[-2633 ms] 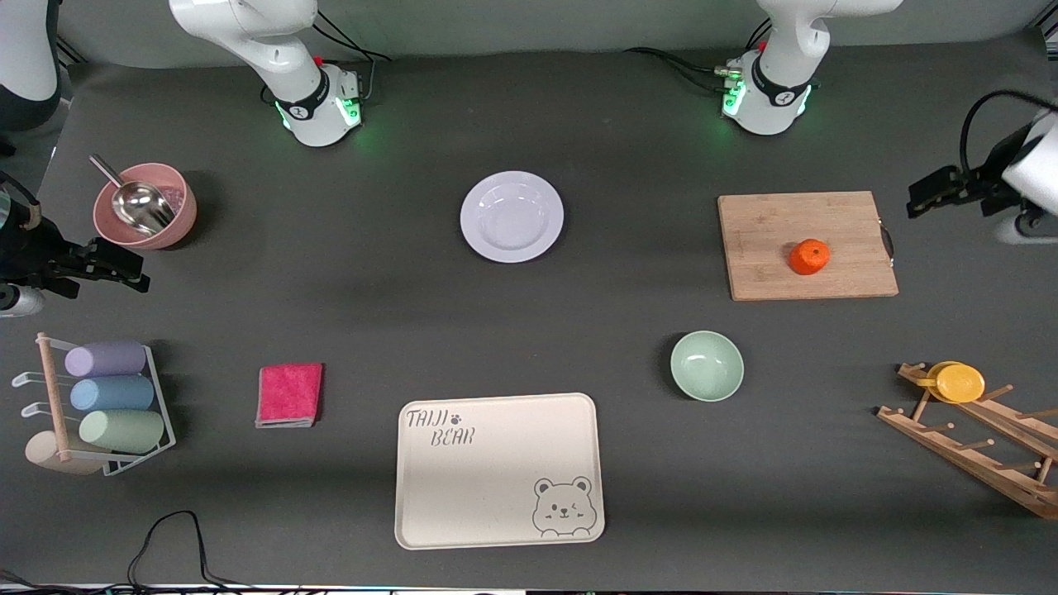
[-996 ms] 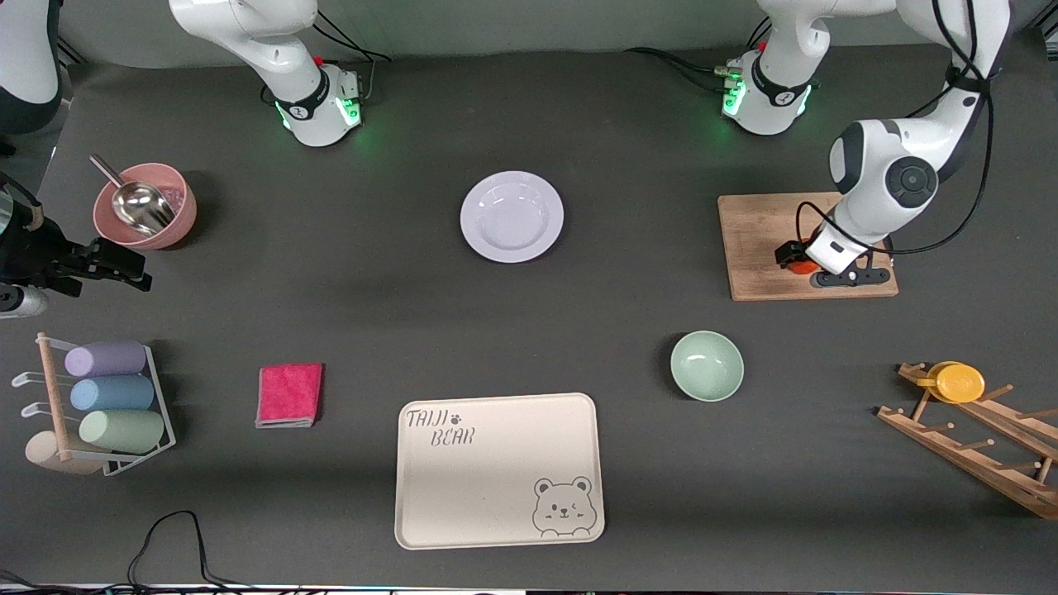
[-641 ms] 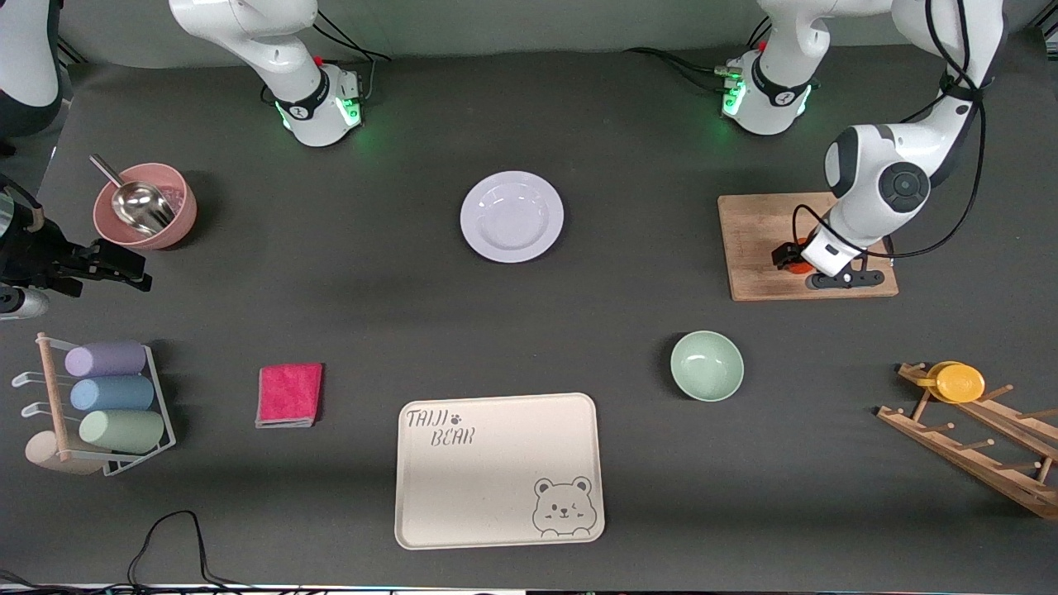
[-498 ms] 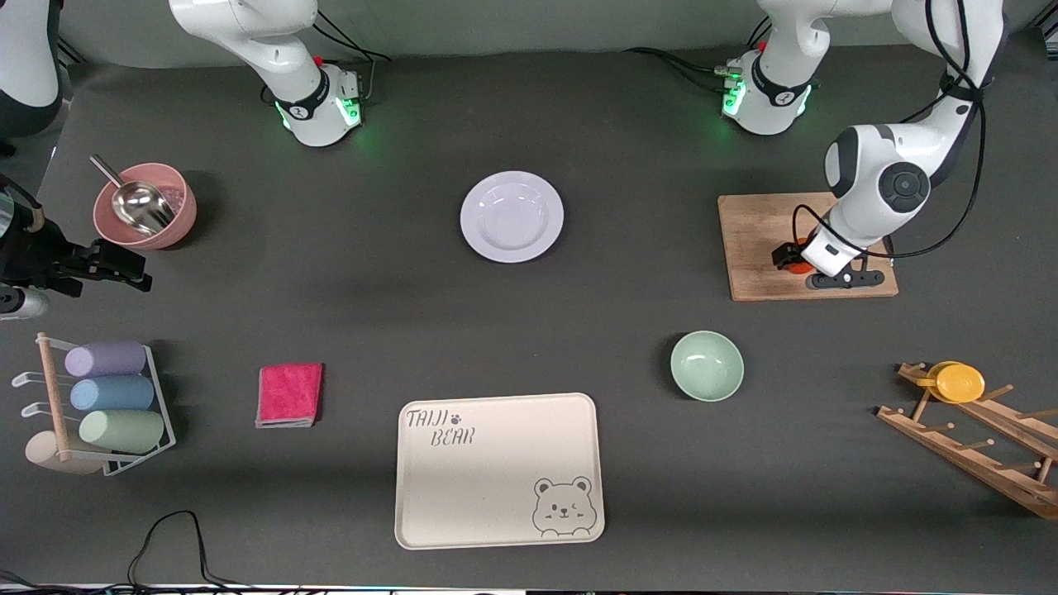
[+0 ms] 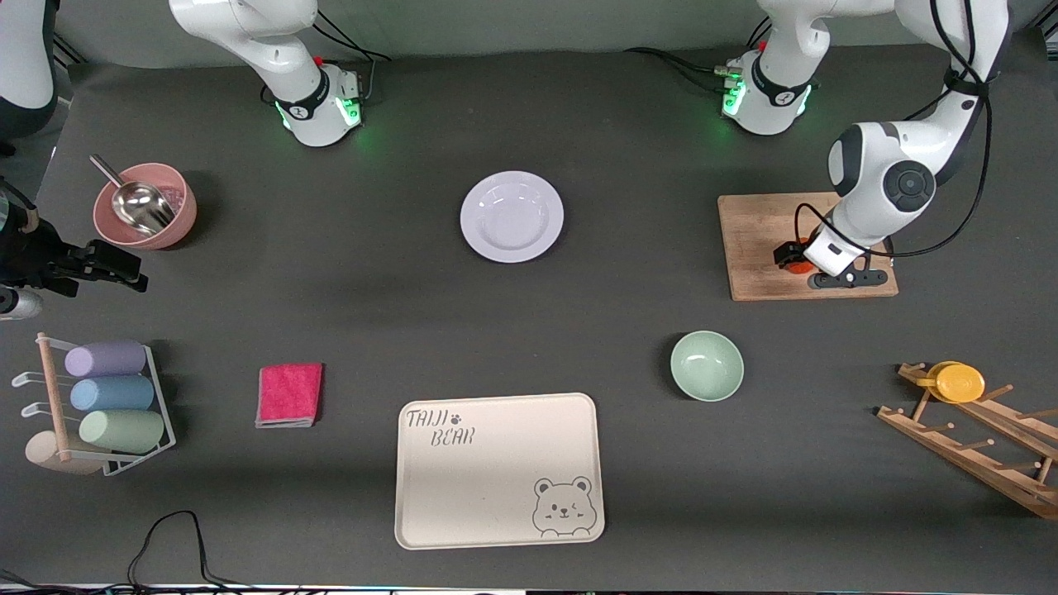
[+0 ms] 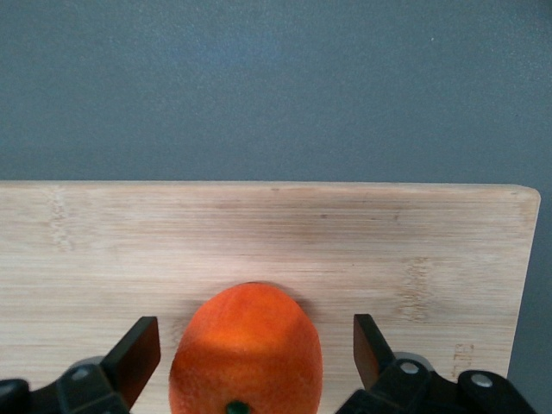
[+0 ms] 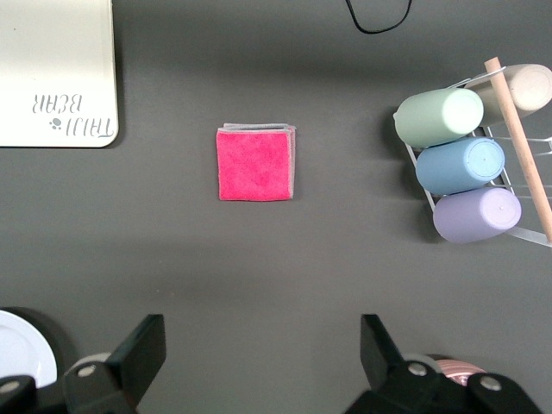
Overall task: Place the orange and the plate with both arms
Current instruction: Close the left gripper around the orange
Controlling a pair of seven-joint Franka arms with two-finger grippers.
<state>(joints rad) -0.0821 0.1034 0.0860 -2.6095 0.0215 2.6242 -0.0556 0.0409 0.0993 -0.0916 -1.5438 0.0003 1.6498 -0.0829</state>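
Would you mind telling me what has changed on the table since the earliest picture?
The left arm has swung in from the table's edge and lowered the left gripper over the cutting board; its open fingers now straddle the orange without closing on it. Nothing has been grasped or released. The orange, the plate and the tray lie where they were, and the right gripper waits open at the right arm's end of the table.

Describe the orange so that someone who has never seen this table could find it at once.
Look for the wooden cutting board at the left arm's end of the table. The orange sits on it, between the open fingers of the left gripper. It is the only small, round, bright-orange fruit on the board.
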